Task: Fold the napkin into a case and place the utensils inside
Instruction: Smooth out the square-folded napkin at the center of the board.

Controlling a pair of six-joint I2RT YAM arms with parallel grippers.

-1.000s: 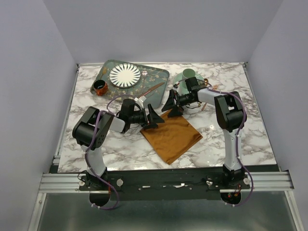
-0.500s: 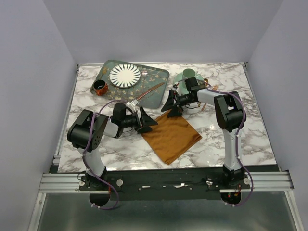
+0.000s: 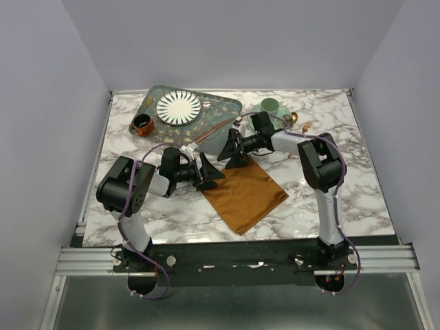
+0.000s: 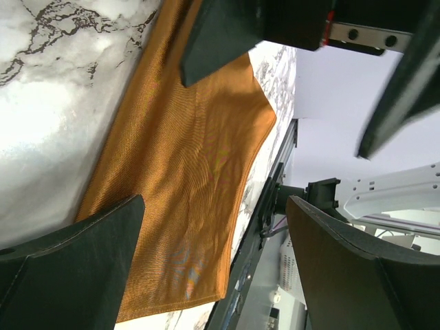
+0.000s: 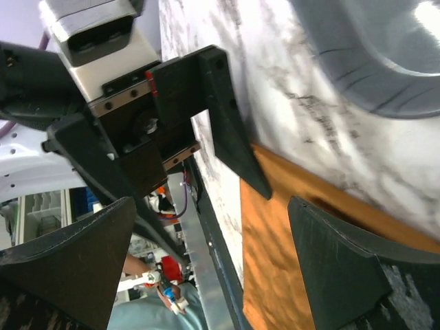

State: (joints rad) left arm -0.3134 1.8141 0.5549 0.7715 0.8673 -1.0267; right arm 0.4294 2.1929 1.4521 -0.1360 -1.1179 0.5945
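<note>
**Napkin** point(image 3: 244, 194): rust-orange cloth, spread flat as a diamond on the marble desk point(image 3: 344, 179), with no case formed yet.

**Left end effector** point(image 3: 212, 170): we record it at the napkin's far-left edge. Its jaws are spread wide and hold nothing. In its wrist view the cloth lies below and between its fingers.

**Right end effector** point(image 3: 232, 151): it sits just over the napkin's far corner, facing the left one. Its jaws are likewise fully apart and empty. We cannot tell whether any fingertip touches the cloth.

**Copper-gold utensil** point(image 3: 214, 129): a slim piece beyond the napkin's far corner, lying across the near edge of the patterned green tray point(image 3: 227, 110).

**Further utensils** point(image 3: 302, 124): these lie to the far right of the napkin, beside a pale green cup point(image 3: 269, 106). We cannot make out their shapes.

**Striped white plate** point(image 3: 179, 107): it rests on the tray, to the far left of the napkin.

**Small copper-brown cup** point(image 3: 142, 125): it stands at the tray's left corner, farthest left of the napkin.
</note>
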